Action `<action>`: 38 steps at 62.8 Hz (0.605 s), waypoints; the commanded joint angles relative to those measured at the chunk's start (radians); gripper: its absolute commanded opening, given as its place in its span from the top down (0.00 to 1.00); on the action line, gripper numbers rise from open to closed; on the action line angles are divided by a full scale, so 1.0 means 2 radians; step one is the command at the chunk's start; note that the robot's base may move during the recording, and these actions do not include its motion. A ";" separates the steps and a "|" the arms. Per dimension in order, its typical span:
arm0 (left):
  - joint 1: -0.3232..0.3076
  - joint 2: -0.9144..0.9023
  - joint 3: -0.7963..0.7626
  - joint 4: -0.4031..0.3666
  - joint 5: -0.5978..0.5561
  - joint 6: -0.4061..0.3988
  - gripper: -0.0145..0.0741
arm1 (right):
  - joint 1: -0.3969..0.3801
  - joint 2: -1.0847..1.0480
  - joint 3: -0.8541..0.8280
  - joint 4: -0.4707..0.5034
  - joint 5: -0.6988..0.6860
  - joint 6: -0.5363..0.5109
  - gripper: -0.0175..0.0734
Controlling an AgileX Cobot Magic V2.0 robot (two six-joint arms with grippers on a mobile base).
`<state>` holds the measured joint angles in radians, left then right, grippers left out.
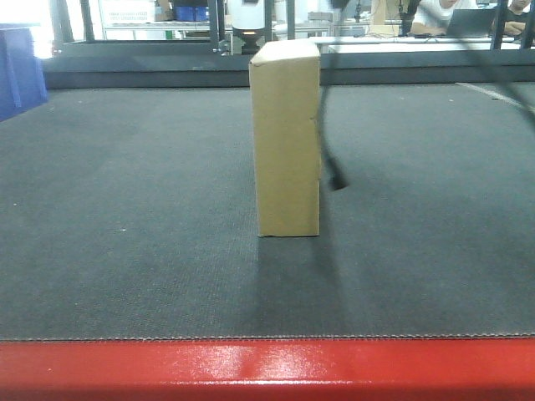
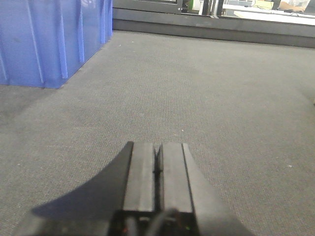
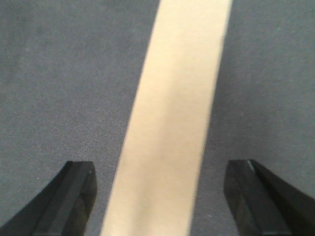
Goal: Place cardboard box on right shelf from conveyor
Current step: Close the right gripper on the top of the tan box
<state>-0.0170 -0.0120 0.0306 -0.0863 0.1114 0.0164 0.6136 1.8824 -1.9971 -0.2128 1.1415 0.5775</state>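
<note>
The tan cardboard box (image 1: 286, 138) stands upright on its narrow end in the middle of the dark grey conveyor (image 1: 125, 209). The conveyor's glossy red edge runs along the near side. In the right wrist view the box's narrow top face (image 3: 174, 113) runs between the two black fingers of my right gripper (image 3: 161, 164). That gripper is open, with belt showing on both sides of the box and neither finger touching it. My left gripper (image 2: 157, 145) is shut, fingers pressed together on nothing, low over bare belt (image 2: 206, 88). The right shelf is out of view.
A blue plastic bin (image 1: 21, 71) sits at the belt's far left and shows large in the left wrist view (image 2: 49, 39). A thin dark blurred strand (image 1: 332, 163) hangs just right of the box. Racks and desks stand beyond the belt's far edge.
</note>
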 commanded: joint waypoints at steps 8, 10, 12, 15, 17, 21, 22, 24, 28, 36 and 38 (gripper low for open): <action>-0.003 -0.006 -0.001 -0.002 -0.042 -0.003 0.97 | 0.003 0.014 -0.047 -0.070 0.012 0.058 0.12; -0.003 -0.006 -0.001 -0.002 -0.042 -0.003 0.97 | 0.004 0.016 -0.047 -0.073 0.011 0.062 0.12; -0.003 -0.006 -0.001 -0.002 -0.042 -0.003 0.97 | 0.005 0.018 -0.047 -0.073 0.008 0.065 0.12; -0.003 -0.006 -0.001 -0.002 -0.042 -0.003 0.97 | 0.005 0.019 -0.047 -0.073 0.004 0.068 0.12; -0.003 -0.006 -0.001 -0.002 -0.042 -0.003 0.97 | 0.005 0.019 -0.046 -0.073 -0.001 0.071 0.12; -0.003 -0.006 -0.001 -0.002 -0.042 -0.003 0.97 | 0.005 0.019 -0.046 -0.073 -0.011 0.079 0.12; -0.003 -0.006 -0.001 -0.002 -0.042 -0.003 0.97 | 0.005 0.019 -0.046 -0.073 -0.015 0.081 0.12; -0.003 -0.006 -0.001 -0.002 -0.042 -0.003 0.97 | 0.005 0.019 -0.046 -0.073 -0.020 0.082 0.12; -0.003 -0.006 -0.001 -0.002 -0.042 -0.003 0.97 | 0.005 0.019 -0.046 -0.073 -0.028 0.082 0.12; -0.003 -0.006 -0.001 -0.002 -0.042 -0.003 0.97 | 0.005 0.019 -0.046 -0.073 -0.030 0.082 0.12; -0.003 -0.006 -0.001 -0.002 -0.042 -0.003 0.97 | 0.005 0.021 -0.046 -0.073 -0.033 0.082 0.12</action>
<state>-0.0170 -0.0120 0.0306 -0.0863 0.1114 0.0164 0.6266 1.9769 -2.0540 -0.3139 1.1373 0.7366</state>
